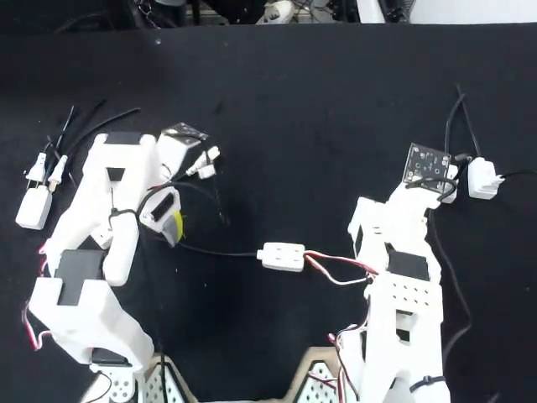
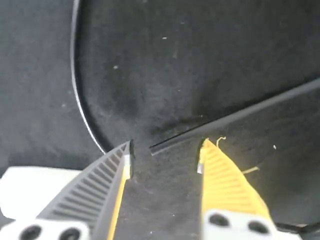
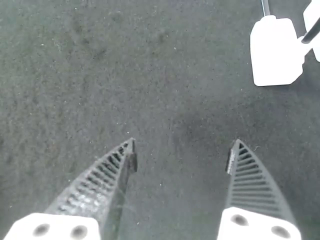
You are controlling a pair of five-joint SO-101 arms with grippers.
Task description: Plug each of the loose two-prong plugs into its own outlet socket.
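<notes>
My left gripper point(image 2: 165, 150) is open low over the black cloth, with the end of a black cable point(image 2: 210, 125) lying between its grey and yellow fingers. In the high view that gripper point(image 1: 170, 220) sits left of centre, near two small white plugs point(image 1: 205, 164). A white socket block point(image 1: 283, 256) with red and white wires lies mid-table. Two more loose plugs point(image 1: 46, 170) and a white block point(image 1: 33, 208) lie at the far left. My right gripper point(image 3: 183, 147) is open over bare cloth, with a white adapter point(image 3: 275, 50) beyond it, which lies at the right point(image 1: 482, 178).
Thin black cables point(image 1: 92, 122) trail across the cloth at the left and another cable point(image 1: 457, 109) runs by the right arm. A thin cable point(image 2: 80, 100) curves past my left gripper. The cloth's far edge borders clutter at the back.
</notes>
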